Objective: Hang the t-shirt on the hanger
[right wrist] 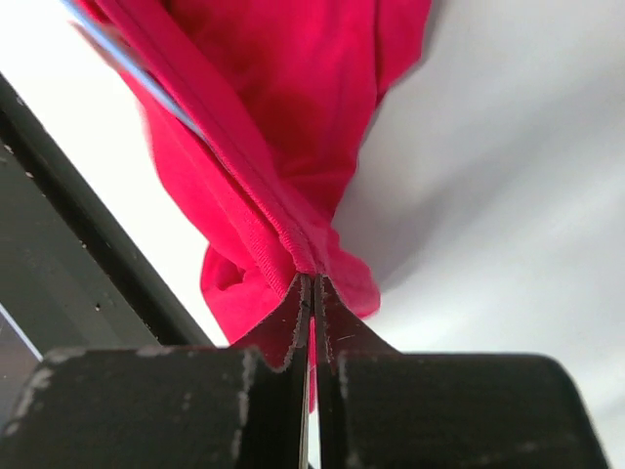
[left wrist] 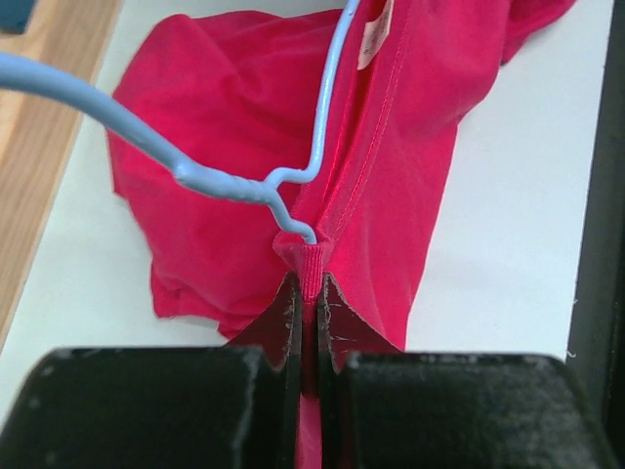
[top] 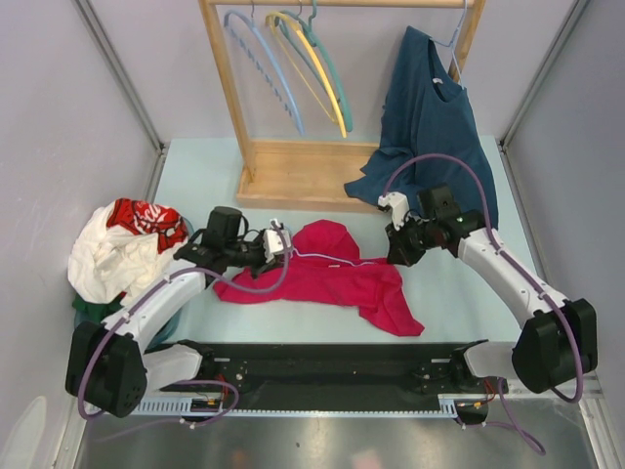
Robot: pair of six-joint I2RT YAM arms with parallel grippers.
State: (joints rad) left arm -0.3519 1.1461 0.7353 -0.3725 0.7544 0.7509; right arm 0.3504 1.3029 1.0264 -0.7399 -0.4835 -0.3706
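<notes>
Top external: pale table (top: pixel 459 293), grey walls (top: pixel 59 107); one t-shirt (top: pixel 332 276), one hanger (left wrist: pixel 225 184) touching it; left fingers (left wrist: pixel 290 319), right fingers (right wrist: pixel 294 322) each pinching cloth.

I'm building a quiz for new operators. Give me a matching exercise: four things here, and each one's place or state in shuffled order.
1. t-shirt
2. hanger
3. dark blue shirt
4. white-and-red pile

a. hangs from the wooden rack
b. heaped at the table's left edge
c. pale wire along the collar
d. pinched by the left tool and the right tool

Pairs: 1-d, 2-c, 3-a, 4-b.
</notes>
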